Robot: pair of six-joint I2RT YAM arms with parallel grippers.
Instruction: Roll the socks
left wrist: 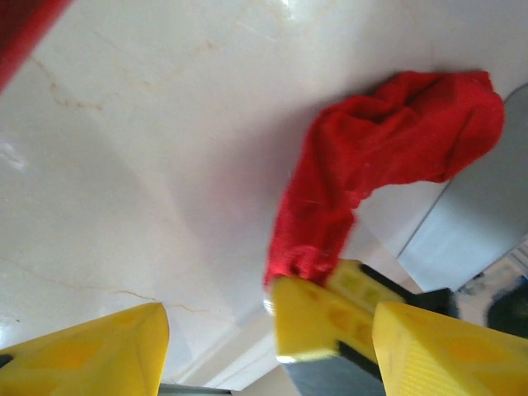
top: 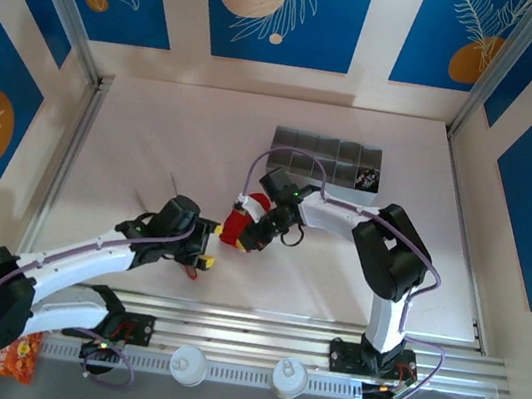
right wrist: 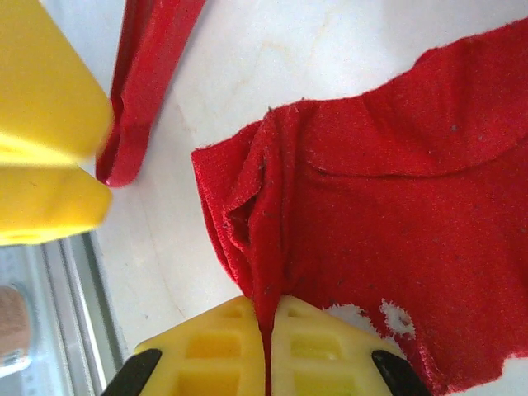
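on the pale marbled table (top: 152, 151) inside blue leaf-print walls (top: 276, 9), the right gripper (right wrist: 268, 318) pinches the red sock (right wrist: 396, 206) mid-table, the left gripper (top: 204, 256) spread beside it, a grey compartment box lying beyond.

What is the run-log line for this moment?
right gripper: shut on red sock | left gripper: open near it | grey compartment box: untouched

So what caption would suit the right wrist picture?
Right end effector pinching a fold of the bright red fabric sock over the pale table.
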